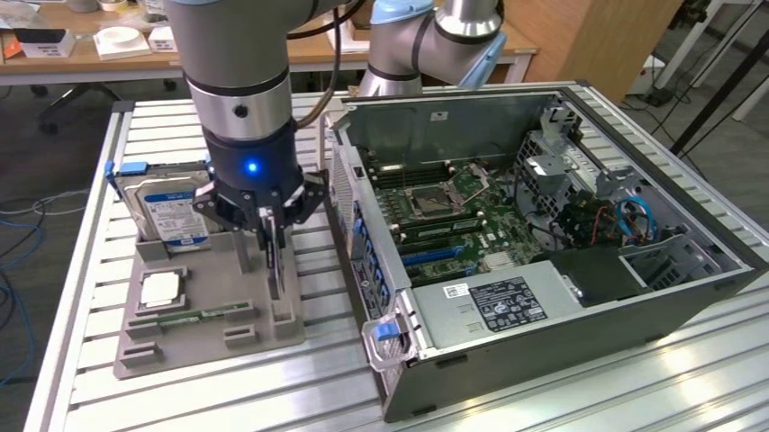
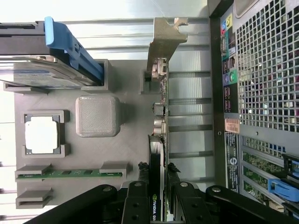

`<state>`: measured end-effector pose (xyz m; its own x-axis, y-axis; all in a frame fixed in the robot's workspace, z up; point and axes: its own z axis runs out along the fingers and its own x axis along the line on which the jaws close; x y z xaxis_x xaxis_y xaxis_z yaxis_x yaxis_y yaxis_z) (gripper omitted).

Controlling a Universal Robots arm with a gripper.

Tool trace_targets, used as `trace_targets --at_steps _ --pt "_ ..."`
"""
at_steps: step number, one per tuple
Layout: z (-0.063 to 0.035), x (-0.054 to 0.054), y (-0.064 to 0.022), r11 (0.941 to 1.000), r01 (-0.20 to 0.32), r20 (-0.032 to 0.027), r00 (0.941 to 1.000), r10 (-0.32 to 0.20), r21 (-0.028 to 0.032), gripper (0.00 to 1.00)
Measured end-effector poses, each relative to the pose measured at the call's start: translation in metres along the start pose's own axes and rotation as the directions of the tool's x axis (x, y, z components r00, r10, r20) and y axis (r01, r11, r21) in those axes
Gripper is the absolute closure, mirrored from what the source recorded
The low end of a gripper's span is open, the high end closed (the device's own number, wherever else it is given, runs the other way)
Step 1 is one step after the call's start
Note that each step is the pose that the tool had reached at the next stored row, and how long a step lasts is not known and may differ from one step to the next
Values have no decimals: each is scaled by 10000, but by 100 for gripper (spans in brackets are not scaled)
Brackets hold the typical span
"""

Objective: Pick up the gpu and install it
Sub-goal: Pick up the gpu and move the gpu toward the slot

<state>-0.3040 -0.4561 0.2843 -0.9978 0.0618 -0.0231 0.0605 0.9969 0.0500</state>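
- Slatted metal counter [image 1: 601,387] carries everything.
- Open computer case [image 1: 565,346] lies at the exterior view's right.
- Grey parts tray [image 1: 198,346] sits just beside it.
- The gpu [image 2: 159,135] hangs on edge above the tray.
- The fingers [image 2: 174,176] clamp the gpu's two faces.

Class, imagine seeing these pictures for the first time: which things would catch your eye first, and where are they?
The open computer case on the exterior view's right stands out, its motherboard laid bare. On that view's left, the arm's gripper, a blue light glowing above it, grips the gpu, which hangs on edge above a grey tray. A blue-labelled hard drive stands in the same tray.
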Motion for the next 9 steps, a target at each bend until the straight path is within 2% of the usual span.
trace_targets --at_steps 9 --pt "-85 -2 4 9999 130 -6 9999 -130 -4 74"
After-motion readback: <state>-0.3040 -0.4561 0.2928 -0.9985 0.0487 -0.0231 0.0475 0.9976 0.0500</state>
